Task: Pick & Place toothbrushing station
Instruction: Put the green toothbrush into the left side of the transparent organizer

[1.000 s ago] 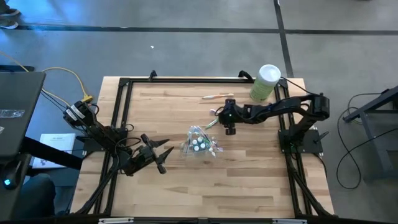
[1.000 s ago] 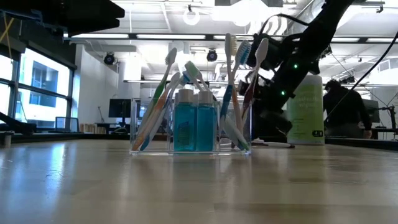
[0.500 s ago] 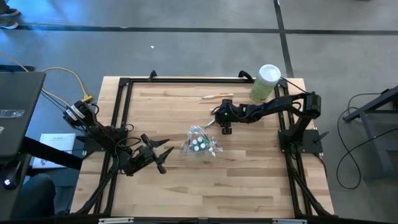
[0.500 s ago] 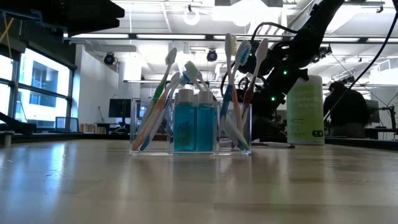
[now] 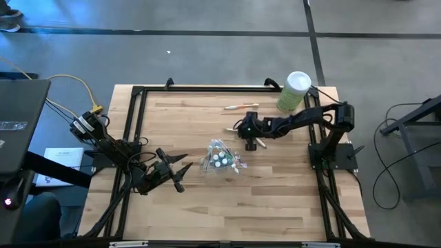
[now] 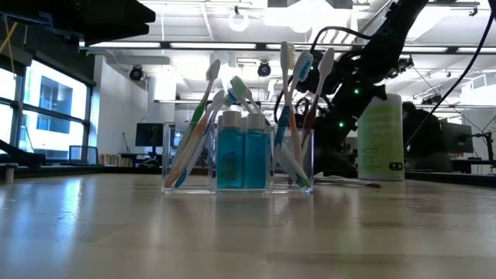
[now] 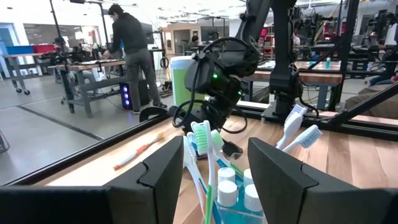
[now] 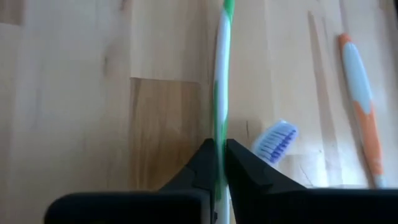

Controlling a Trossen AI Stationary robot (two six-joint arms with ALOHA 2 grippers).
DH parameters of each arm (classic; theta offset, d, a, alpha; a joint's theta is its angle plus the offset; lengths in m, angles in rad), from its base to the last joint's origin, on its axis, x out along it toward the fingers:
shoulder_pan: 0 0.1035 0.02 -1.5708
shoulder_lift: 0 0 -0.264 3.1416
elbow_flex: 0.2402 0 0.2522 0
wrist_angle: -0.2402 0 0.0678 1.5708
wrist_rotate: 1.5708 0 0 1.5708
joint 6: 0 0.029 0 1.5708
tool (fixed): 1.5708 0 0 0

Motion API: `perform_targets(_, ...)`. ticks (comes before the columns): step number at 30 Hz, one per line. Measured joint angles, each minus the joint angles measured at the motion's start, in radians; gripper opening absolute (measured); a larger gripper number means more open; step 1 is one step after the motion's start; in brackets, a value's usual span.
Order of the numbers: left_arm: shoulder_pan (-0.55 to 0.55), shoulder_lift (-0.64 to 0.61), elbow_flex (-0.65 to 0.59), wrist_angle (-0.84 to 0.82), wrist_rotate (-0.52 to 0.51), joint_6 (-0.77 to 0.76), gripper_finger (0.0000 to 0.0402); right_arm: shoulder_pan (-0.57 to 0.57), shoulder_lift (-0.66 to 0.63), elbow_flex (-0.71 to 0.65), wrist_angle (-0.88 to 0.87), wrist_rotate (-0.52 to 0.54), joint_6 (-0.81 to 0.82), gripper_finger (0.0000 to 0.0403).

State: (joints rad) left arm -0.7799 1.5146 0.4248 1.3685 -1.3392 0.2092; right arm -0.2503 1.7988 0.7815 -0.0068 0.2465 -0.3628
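The tabletop (image 5: 207, 200) is pale wood in plank strips, framed by black rails (image 5: 135, 117). The clear cup (image 6: 239, 159) holds blue tubes (image 6: 243, 159) with white caps and toothbrushes (image 6: 203, 124) in green, orange, blue and white. A white toothbrush with a green stripe (image 8: 221, 74) is in the black right gripper (image 8: 219, 163). An orange-and-white toothbrush (image 8: 360, 93) lies near the far edge. The canister (image 5: 294, 92) at the far right corner is pale green with a white lid
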Motion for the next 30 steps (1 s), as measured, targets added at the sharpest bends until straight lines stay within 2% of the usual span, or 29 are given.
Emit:
perform_targets(7,0.000,0.000,0.000,0.000,0.000,0.010,0.0175,0.084,-0.041,-0.007,-0.063,0.231,0.004,0.0011)
perform_targets(15,-0.010,0.000,0.000,-0.005,-0.001,0.005,0.0175,0.222,-0.234,-0.006,-0.236,0.508,0.077,0.0010)
perform_targets(20,-0.028,0.000,0.000,0.000,0.002,-0.042,0.0175,0.367,-0.364,-0.006,-0.279,0.709,0.087,0.0010)
perform_targets(25,-0.039,0.000,0.000,0.004,0.005,-0.045,0.0175,0.551,-0.452,-0.006,-0.217,0.917,-0.042,0.0010)
perform_targets(27,-0.040,0.000,0.000,0.004,0.010,-0.045,0.0175,0.623,-0.460,-0.005,-0.140,0.992,-0.150,0.0010)
perform_targets(30,-0.041,0.000,0.000,0.004,0.021,-0.045,0.0175,0.721,-0.447,-0.005,-0.016,1.100,-0.393,0.0010)
